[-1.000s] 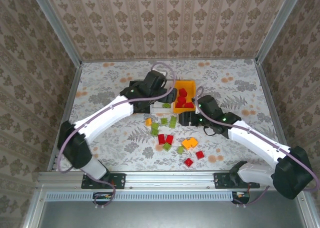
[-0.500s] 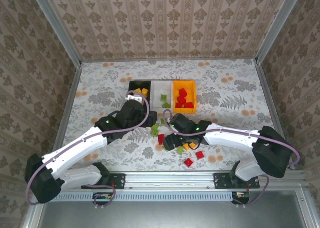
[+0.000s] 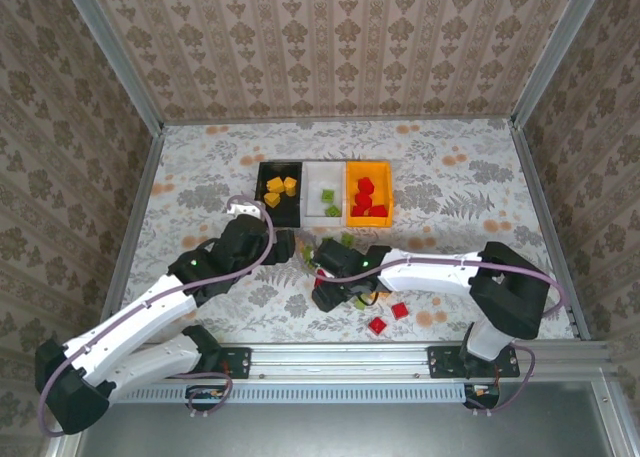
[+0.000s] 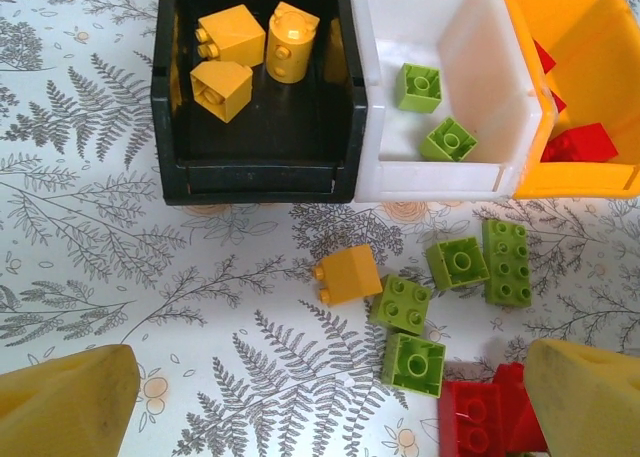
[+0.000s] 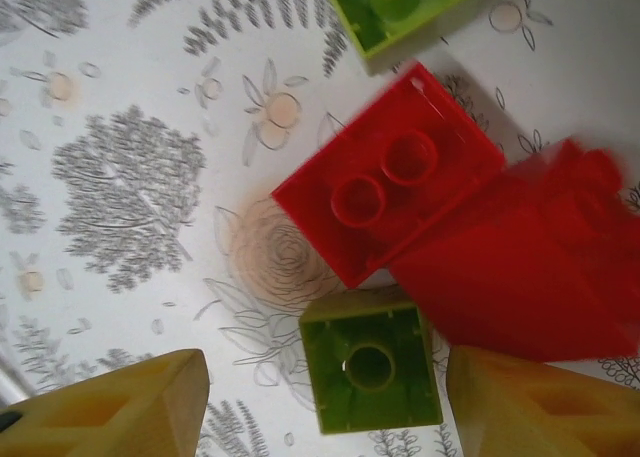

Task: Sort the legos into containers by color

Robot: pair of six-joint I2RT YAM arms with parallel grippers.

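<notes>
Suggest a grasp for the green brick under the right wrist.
Probably straight down, closing on the two free flat sides of the green brick: it sits upside down, square between the fingertips of the right gripper. The red bricks crowd its far edge.

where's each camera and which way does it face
Top external: above and behind, looking down on the table; left arm and right arm show.
Left wrist: looks at black bin, white bin, loose legos; left claw open.
Right wrist: close over red lego; right claw straddles green lego.
Shared: top and left wrist show those bins.
</notes>
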